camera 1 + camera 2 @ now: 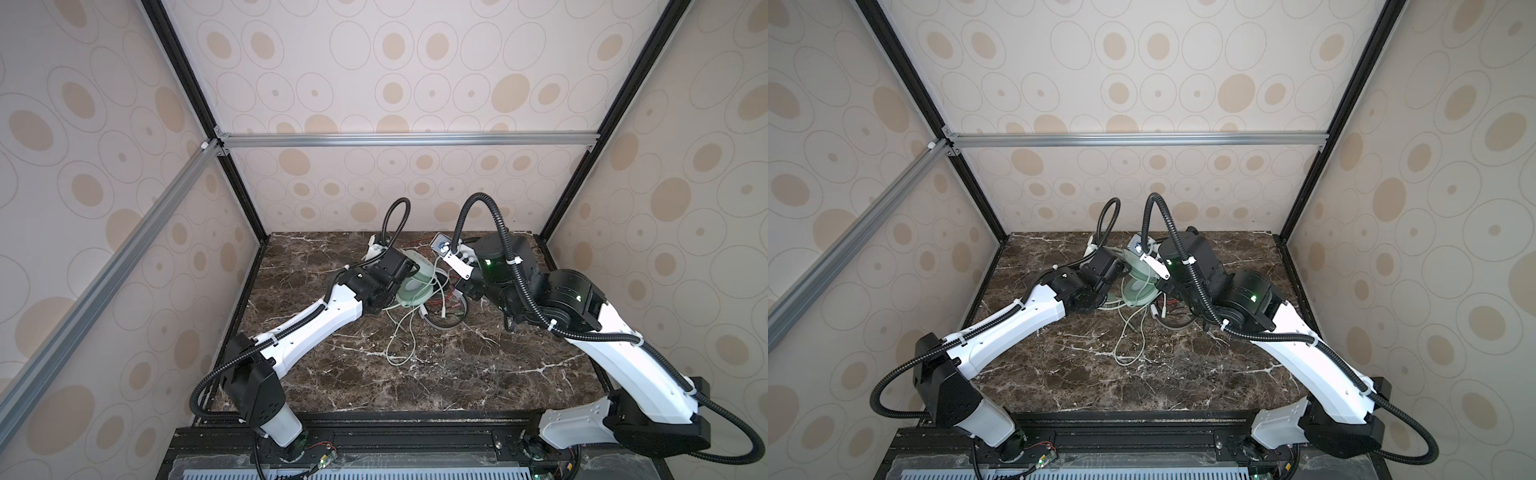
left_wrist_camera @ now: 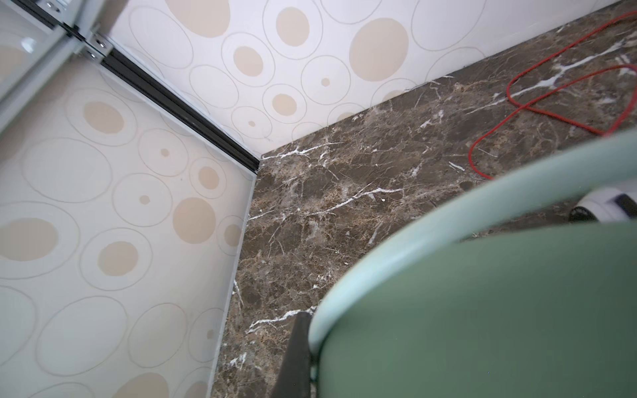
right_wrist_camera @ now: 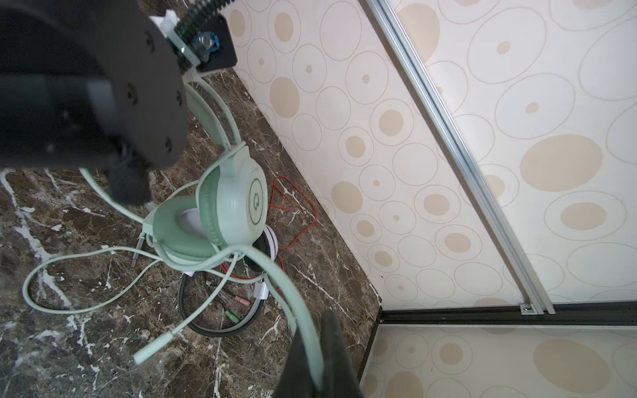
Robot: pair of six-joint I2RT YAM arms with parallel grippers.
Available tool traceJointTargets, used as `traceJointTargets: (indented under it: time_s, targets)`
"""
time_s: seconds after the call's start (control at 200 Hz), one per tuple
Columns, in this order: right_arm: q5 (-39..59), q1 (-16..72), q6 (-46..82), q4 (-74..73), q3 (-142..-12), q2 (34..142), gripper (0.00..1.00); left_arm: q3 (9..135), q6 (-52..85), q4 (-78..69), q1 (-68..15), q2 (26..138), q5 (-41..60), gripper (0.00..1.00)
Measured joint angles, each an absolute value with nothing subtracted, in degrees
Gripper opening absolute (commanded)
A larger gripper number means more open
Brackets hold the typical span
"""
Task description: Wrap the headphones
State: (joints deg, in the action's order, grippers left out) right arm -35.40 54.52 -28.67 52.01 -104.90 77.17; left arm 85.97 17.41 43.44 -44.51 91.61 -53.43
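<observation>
In the left wrist view the left pincer (image 2: 305,348) is seen pressed together on the headband of the mint-green headset (image 2: 482,310), though only one finger is shown. The headset is judged light, with a springy band best gripped there. It is held at the back middle of the counter (image 3: 51,361), partly over the white-and-black headset (image 3: 272,241), which is largely covered. The pale green cable (image 3: 281,281), limp and probably slippery, is pinched by the right pincer (image 3: 317,365). The thin red cable (image 2: 472,156) is hard to trace.
</observation>
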Motion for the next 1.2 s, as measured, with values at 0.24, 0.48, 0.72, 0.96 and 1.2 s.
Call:
traceJointTargets:
  time_s: [0.24,0.48,0.72,0.96,1.2]
  targets:
    - [-35.31,54.50,-29.91,50.04,-104.53,77.12,0.00,86.46,16.82,48.53,-47.11,90.80,-52.12,0.00]
    - [-30.17,52.73,-29.34,47.03,-103.15,76.97,0.00,83.00,10.68,48.01,-47.83,83.11,-27.35,0.00]
    - [-18.46,45.17,-25.19,46.02,-102.19,76.60,0.00,76.93,8.67,46.92,-49.43,78.39,-8.86,0.00]
    - [-3.03,34.81,-18.83,45.76,-99.88,79.42,0.00,75.50,8.69,45.04,-49.50,74.26,-0.80,0.00]
    - [10.46,31.33,-14.35,44.31,-96.16,84.90,0.00,75.53,8.95,44.29,-49.50,72.99,3.64,0.00]
